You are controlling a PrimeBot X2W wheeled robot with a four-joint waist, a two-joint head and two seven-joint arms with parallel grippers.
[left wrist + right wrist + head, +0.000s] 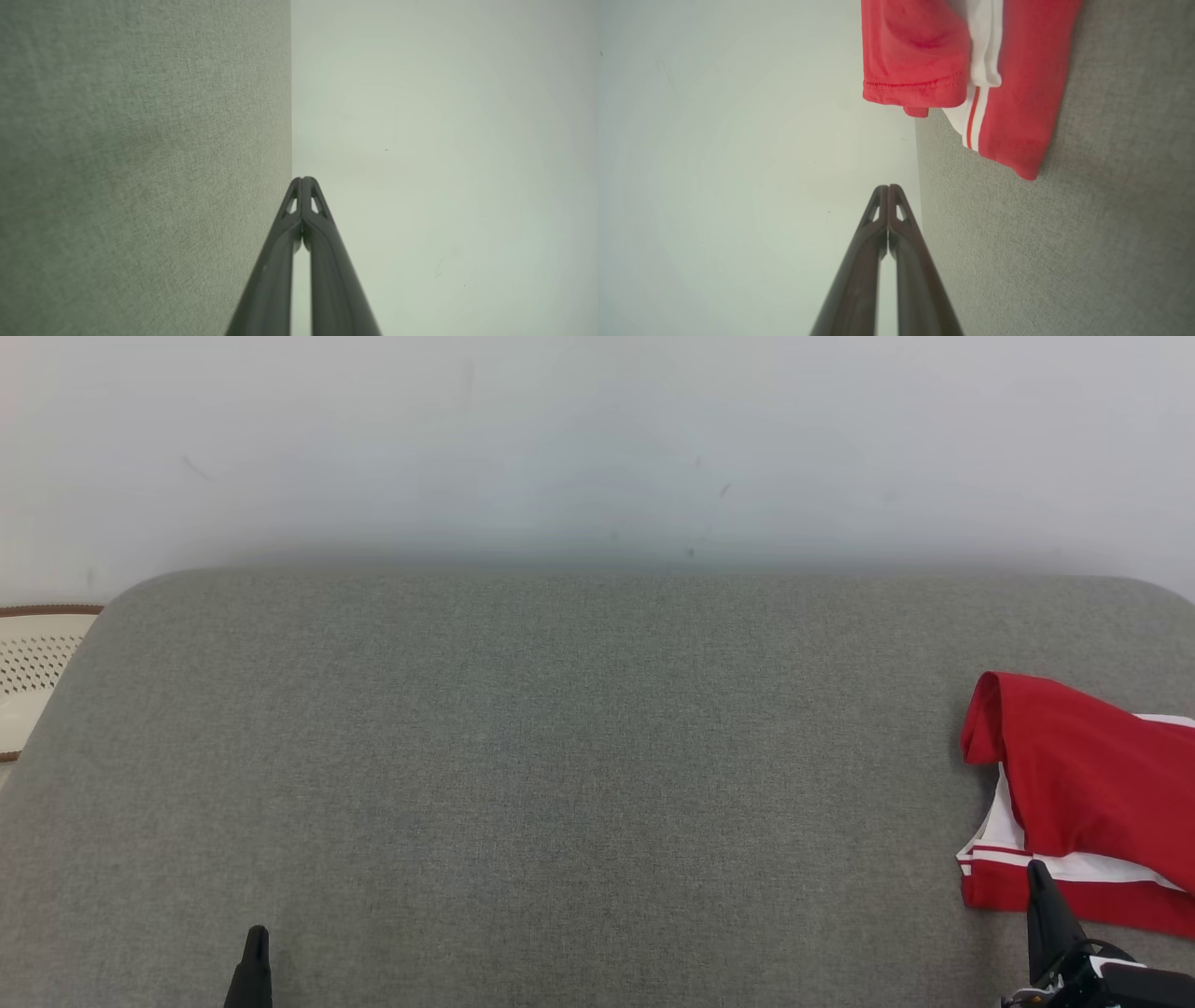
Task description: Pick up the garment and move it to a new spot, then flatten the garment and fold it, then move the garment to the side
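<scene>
1. Head view: a wide table covered in grey woven cloth runs across the picture, with rounded far corners.
2. Behind it rises a plain pale wall with a few small dark marks and scuffs.
3. At the far left, beyond the table's corner, sits a cream perforated object with a brown rim; what it is cannot be told.
4. The garment, red with white stripes, lies bunched at the table's right end, partly cut off by the picture's edge. One red layer is folded over a white part.
5. The left gripper shows as one dark tip at the lower left, over bare cloth and well apart from the garment.
6. The right gripper rises at the lower right, its tip seen against the garment's near striped hem.
7. Left wrist view: the left gripper has its fingers pressed together, holding nothing, with grey table on one side and wall on the other.
8. Right wrist view: the right gripper also has its fingers pressed together and empty. The garment lies ahead of the tips on the table, with a gap between them.
</scene>
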